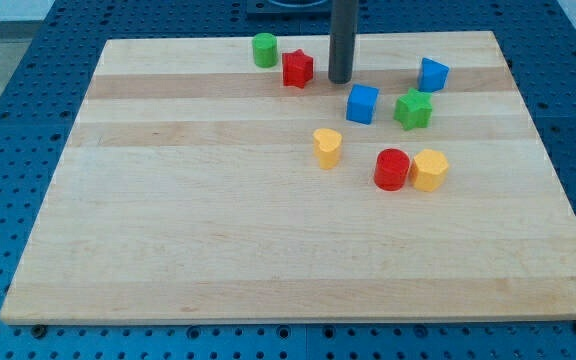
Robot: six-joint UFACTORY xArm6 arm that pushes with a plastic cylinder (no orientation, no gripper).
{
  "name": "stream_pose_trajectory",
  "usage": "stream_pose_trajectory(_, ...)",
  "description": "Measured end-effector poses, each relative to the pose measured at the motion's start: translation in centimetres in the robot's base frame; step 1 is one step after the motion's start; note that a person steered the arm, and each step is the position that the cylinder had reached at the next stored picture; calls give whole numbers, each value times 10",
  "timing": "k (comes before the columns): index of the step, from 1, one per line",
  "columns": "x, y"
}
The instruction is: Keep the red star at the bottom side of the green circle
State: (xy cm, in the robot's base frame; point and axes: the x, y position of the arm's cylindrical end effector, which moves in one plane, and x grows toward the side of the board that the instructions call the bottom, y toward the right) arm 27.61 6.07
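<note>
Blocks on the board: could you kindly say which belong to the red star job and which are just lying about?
In the job:
red star
green circle
my tip, right of the star

Lying about:
blue cube
blue block
green star
yellow heart
red cylinder
yellow hexagon

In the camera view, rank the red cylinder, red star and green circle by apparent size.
1. red cylinder, though it sits nearer the view's bottom, so likely closer.
2. red star and green circle look about alike; no ranking between them.

Wooden tabletop [218,250] on blue perforated base, green circle [264,49] near top centre, red star [297,69] just beside it to lower right, my tip [340,79] right of the star, other blocks clustered at centre right.
</note>
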Motion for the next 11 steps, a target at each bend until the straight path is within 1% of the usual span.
stream_pose_trajectory(1,-28,-2)
stream_pose_trajectory(2,-32,-43)
stream_pose_trajectory(3,-25,-110)
stream_pose_trajectory(4,-20,-127)
stream_pose_trajectory(6,-17,-58)
stream_pose_trajectory(7,1,-57)
stream_pose_trajectory(8,17,-77)
stream_pose_trajectory(9,17,-111)
stream_pose_trajectory(10,17,-92)
stream_pose_trajectory(11,19,-44)
